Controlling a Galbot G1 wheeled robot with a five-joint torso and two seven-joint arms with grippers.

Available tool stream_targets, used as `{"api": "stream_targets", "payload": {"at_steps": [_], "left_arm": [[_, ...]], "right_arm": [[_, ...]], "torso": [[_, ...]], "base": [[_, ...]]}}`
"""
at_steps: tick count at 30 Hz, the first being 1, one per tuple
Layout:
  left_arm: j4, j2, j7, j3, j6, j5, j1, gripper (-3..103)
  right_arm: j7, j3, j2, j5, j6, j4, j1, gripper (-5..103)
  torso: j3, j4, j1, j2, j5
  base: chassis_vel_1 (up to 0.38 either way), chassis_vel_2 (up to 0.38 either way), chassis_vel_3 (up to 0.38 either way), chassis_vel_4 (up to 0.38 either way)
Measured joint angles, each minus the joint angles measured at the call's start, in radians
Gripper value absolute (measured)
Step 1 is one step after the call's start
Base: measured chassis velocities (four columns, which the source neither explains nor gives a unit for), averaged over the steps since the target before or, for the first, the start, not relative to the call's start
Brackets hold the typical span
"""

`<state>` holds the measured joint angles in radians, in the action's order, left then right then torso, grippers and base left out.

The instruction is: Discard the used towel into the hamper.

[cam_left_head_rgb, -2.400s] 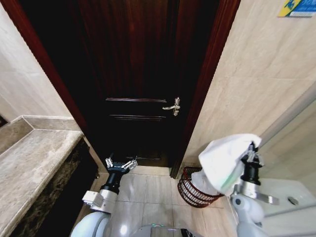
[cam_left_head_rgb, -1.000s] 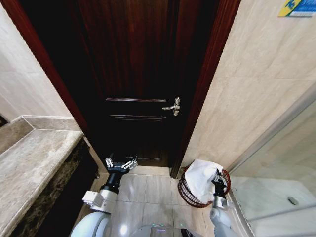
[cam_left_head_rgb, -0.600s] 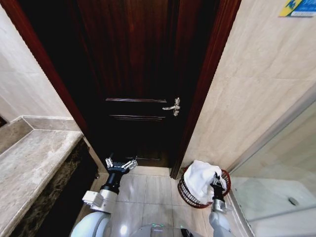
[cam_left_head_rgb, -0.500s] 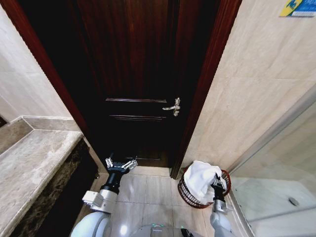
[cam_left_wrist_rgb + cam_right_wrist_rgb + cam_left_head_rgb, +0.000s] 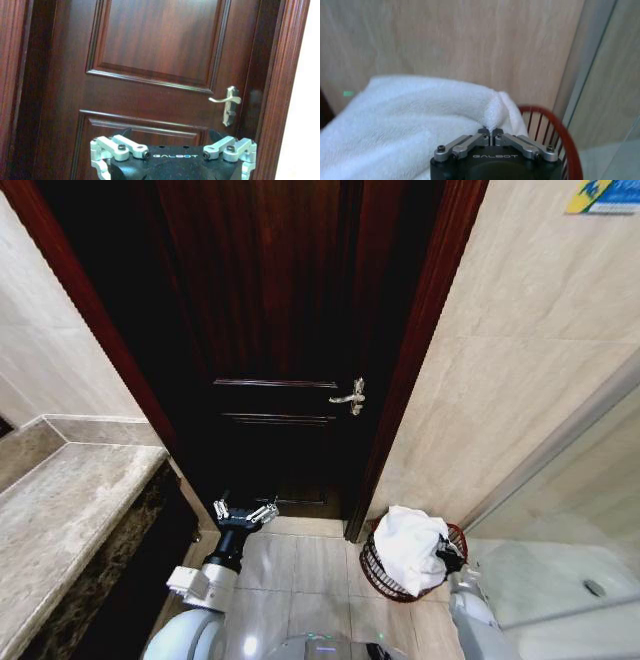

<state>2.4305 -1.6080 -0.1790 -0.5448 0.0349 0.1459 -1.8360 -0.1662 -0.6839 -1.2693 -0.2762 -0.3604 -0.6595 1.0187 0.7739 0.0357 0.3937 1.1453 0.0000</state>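
Observation:
The white towel [image 5: 408,544] lies bunched in the hamper [image 5: 375,565], a small round reddish-brown wire basket on the floor by the door frame, and rises above its rim. My right gripper [image 5: 447,558] is at the hamper's right rim, low down. In the right wrist view the right gripper [image 5: 491,132] is shut, pinching a fold of the towel [image 5: 415,123], with the hamper's red rim [image 5: 563,129] just beyond. My left gripper [image 5: 245,512] is held open in front of the door, away from the hamper, and the left gripper [image 5: 172,149] holds nothing.
A dark wooden door [image 5: 280,330] with a metal lever handle [image 5: 352,396] stands shut straight ahead. A stone counter [image 5: 60,520] runs along the left. Beige tiled wall [image 5: 520,360] and a glass shower panel [image 5: 570,510] close the right side. Pale floor tiles [image 5: 300,565] lie between.
My right gripper has come down from chest height with the towel, which now sits in the hamper. In the last half second the arm shifted slightly right. The left arm has not moved.

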Motion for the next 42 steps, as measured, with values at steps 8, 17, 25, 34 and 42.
{"api": "stream_targets", "payload": {"at_steps": [8, 17, 25, 34, 42], "left_arm": [[0.000, 0.000, 0.000, 0.000, 0.000, 0.000, 0.000, 100], [0.000, 0.000, 0.000, 0.000, 0.000, 0.000, 0.000, 100], [0.000, 0.000, 0.000, 0.000, 0.000, 0.000, 0.000, 100], [0.000, 0.000, 0.000, 0.000, 0.000, 0.000, 0.000, 100], [0.000, 0.000, 0.000, 0.000, 0.000, 0.000, 0.000, 100]], "right_arm": [[-0.058, 0.009, -0.006, 0.010, 0.022, 0.203, -0.118, 2], [-0.055, 0.013, 0.003, 0.110, 0.178, 0.363, -0.304, 2], [-0.022, -0.001, 0.010, 0.351, 0.332, 0.462, -0.414, 2], [-0.054, -0.008, 0.011, 0.173, 0.423, 0.156, -0.231, 20], [-0.103, -0.027, 0.041, -0.011, 0.503, -0.267, 0.018, 48]], "torso": [[0.000, 0.0000, 0.000, 0.000, -0.0002], [0.000, 0.0002, 0.000, 0.000, 0.0001], [0.000, 0.0000, 0.000, 0.000, -0.0003], [0.000, 0.0000, 0.000, 0.000, 0.0002], [0.000, 0.0000, 0.000, 0.000, 0.0000]], "base": [[0.000, 0.000, 0.000, 0.000], [0.000, 0.000, 0.000, 0.000], [0.000, 0.000, 0.000, 0.000], [0.000, 0.000, 0.000, 0.000], [0.000, 0.000, 0.000, 0.000]]}}
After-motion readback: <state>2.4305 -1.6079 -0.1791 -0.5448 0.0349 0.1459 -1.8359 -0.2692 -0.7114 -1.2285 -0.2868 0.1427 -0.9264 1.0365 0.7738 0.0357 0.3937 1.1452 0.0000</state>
